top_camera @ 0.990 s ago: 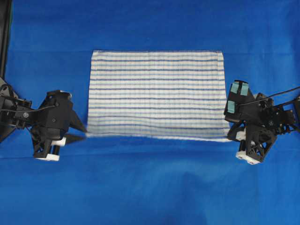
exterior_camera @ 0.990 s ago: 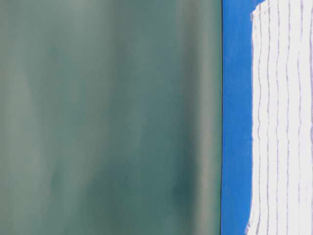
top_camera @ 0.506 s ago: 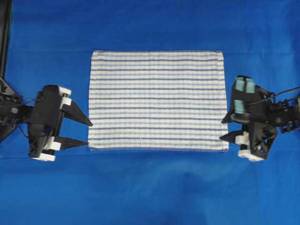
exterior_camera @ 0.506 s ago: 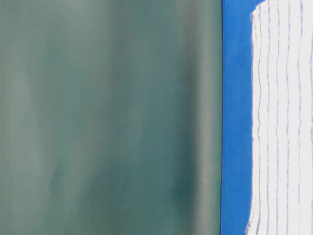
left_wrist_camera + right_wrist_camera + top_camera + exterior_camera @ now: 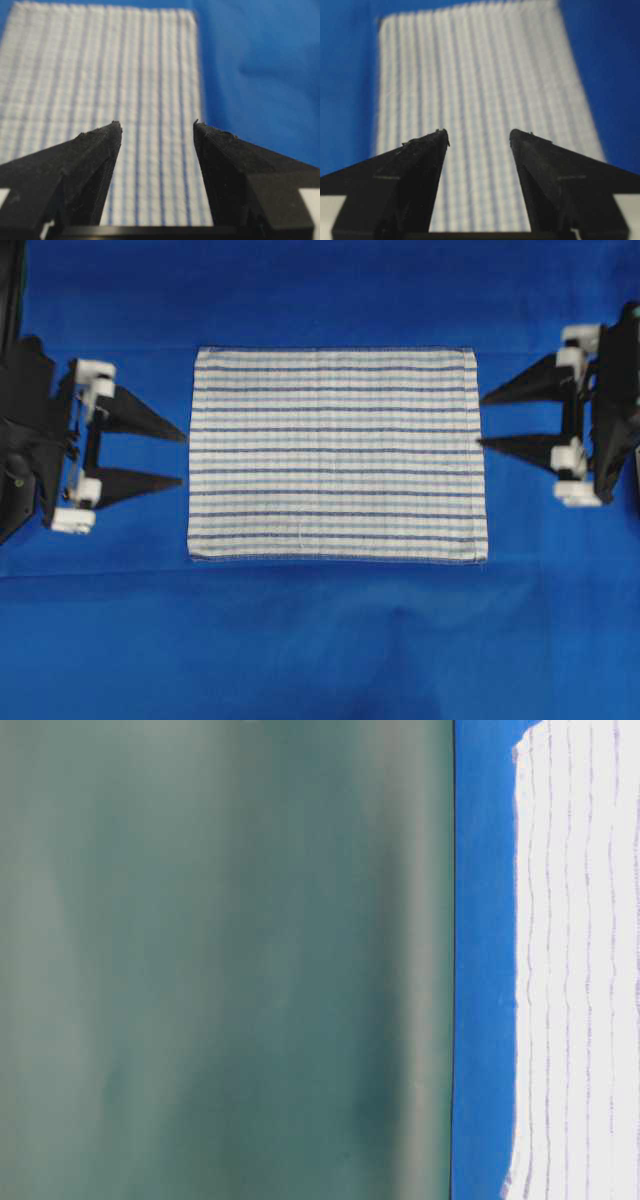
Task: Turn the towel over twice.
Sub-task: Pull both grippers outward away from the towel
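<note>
My left gripper [image 5: 183,460]: spread apart, nothing between the two black fingers; it sits just off the towel's left edge, tips pointing at that edge, about level with the towel's middle.
Left gripper, wrist view [image 5: 156,129]: both dark fingertips [image 5: 102,142] frame the striped cloth beyond them, with a clear gap between.
My right gripper [image 5: 481,421]: also spread wide and holding nothing; tips aimed at the towel's right edge, somewhat toward its far half. From overhead I cannot tell whether the tips touch the hem or stop just short.
Right gripper, wrist view [image 5: 479,134]: the fingers stand well apart, the cloth blurred past them.
Towel [image 5: 337,453]: lying flat and spread out as a full rectangle in the middle of the bench, between my two grippers; white with thin dark-blue and light-blue stripes running left to right in the overhead view; edges look straight, corners down.
Towel, table-level view [image 5: 580,970]: flat, its edge slightly wavy.
Bench cover [image 5: 320,640]: plain blue sheet under everything, with a few soft creases nearer the front.
Backdrop [image 5: 220,960]: dull green wall behind the bench.
</note>
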Robot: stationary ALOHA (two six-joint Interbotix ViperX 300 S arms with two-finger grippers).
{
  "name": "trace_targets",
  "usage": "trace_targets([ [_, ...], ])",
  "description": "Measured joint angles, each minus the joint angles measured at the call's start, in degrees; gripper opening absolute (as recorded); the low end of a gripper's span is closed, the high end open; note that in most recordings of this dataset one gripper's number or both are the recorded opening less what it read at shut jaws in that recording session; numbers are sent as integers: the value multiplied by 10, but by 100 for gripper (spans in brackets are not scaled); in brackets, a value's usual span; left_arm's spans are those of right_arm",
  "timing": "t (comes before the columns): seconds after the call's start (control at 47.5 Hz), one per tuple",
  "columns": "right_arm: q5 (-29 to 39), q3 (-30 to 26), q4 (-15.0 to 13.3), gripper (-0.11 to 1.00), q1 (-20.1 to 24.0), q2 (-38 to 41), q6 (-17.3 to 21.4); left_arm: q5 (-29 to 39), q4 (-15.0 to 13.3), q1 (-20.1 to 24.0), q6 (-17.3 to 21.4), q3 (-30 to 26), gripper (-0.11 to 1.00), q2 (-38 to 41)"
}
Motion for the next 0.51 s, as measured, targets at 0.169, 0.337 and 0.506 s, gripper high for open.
trace_targets([
  [0.169,-28,14,-18,59,-33,-23,-1,-1,1,24,18,14,53,-47],
  [0.337,-49,24,-19,59,-49,-19,1,-1,1,25,28,23,53,-67],
  [0.506,-53,24,-19,59,-51,-20,1,-5,2,33,30,24,53,-62],
])
